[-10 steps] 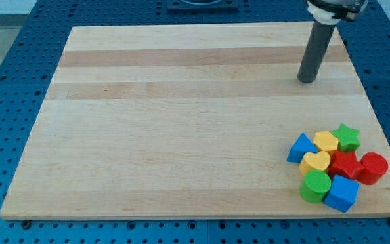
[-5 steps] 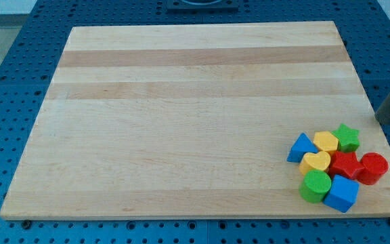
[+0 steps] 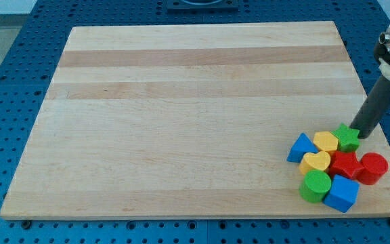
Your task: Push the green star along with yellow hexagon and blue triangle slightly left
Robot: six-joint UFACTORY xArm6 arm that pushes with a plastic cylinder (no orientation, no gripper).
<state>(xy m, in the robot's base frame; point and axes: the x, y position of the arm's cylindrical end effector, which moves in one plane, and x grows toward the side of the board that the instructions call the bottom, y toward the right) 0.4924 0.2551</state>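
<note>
The green star sits at the upper right of a tight cluster of blocks near the board's lower right corner. The yellow hexagon lies directly to its left, touching it. The blue triangle lies left of the hexagon. My tip is on the board just right of the green star, at or almost at its right edge. The dark rod rises from there up and to the view's right.
The same cluster holds a yellow heart, a red star, a red cylinder, a green cylinder and a blue cube. The wooden board's right edge is close behind my tip.
My rod has swung from the board's upper right, out past the right edge, and back in to stand just right of the green star. The blocks have not moved.
</note>
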